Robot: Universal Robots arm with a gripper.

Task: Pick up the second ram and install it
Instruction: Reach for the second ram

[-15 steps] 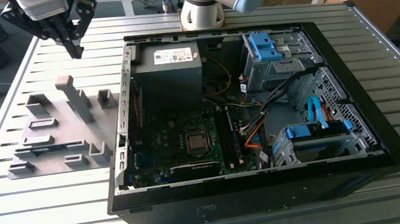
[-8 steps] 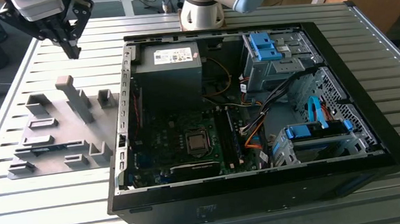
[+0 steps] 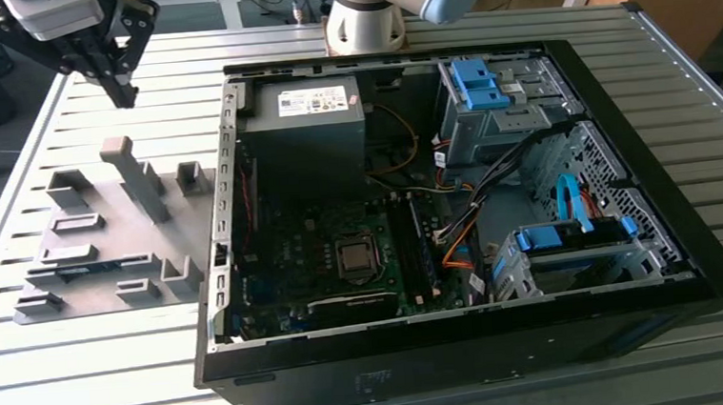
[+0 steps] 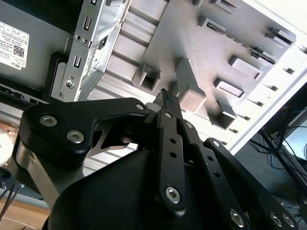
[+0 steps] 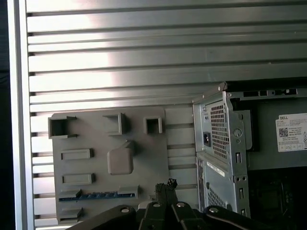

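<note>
Exterior view: tool (image 3: 124,93), seemingly clenched empty, hangs near fixture blocks (image 3: 143,184) beside computer case (image 3: 710,264).

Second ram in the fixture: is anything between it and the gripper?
Nothing visible. The second ram lies in a slot of the grey fixture plate, uncovered. The gripper hangs above the plate, fingers shut and empty. A taller fixture block stands beside the slot, not over it.
</note>
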